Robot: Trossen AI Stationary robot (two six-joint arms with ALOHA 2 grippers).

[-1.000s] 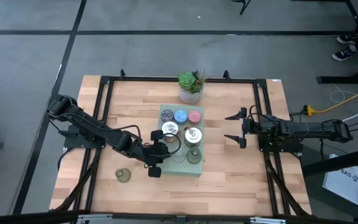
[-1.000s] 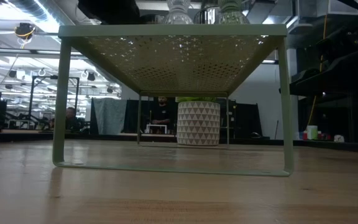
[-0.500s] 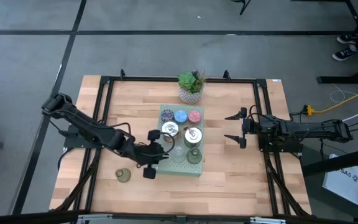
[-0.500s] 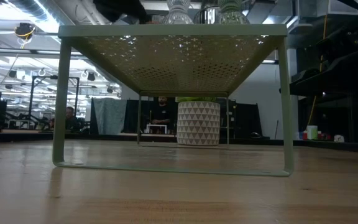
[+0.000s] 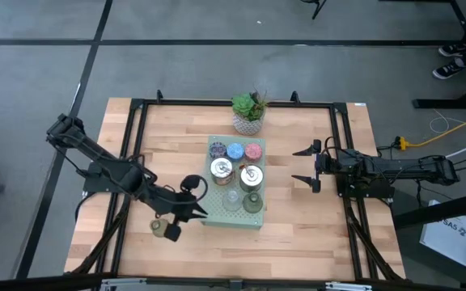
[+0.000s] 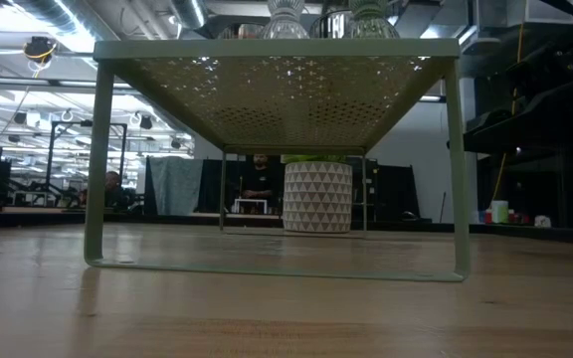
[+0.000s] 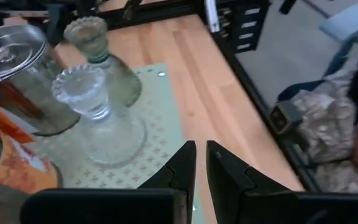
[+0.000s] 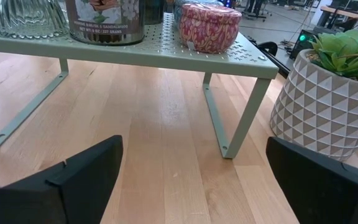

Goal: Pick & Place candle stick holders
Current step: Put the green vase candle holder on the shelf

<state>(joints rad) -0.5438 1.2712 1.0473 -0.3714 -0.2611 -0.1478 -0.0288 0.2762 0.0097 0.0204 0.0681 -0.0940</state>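
A pale green wire shelf (image 5: pixel 214 220) stands mid-table. On it stand purple (image 5: pixel 218 149), blue (image 5: pixel 235 150) and pink (image 5: pixel 253 151) holders, two silver ones (image 5: pixel 222 168) (image 5: pixel 251 175), a clear glass one (image 7: pixel 98 112) and an olive-green one (image 7: pixel 107 62). Another olive-green holder (image 5: pixel 159 225) stands on the table near the shelf's near left corner. My left gripper (image 5: pixel 194 212) is shut and empty at that corner, between the shelf and that holder. My right gripper (image 5: pixel 308 166) is open and empty to the right of the shelf.
A green succulent in a white patterned pot (image 5: pixel 248 113) stands behind the shelf at the far edge. Black frame rails (image 5: pixel 136 137) run along the table's sides. Bare wood lies on both sides of the shelf. People show in the room behind (image 6: pixel 259 179).
My left gripper has drawn back from over the shelf's left edge, going toward the table's left and near edges, to the shelf's near left corner. Its dark shape has left the top of the low view. The holders on the shelf have stayed in place.
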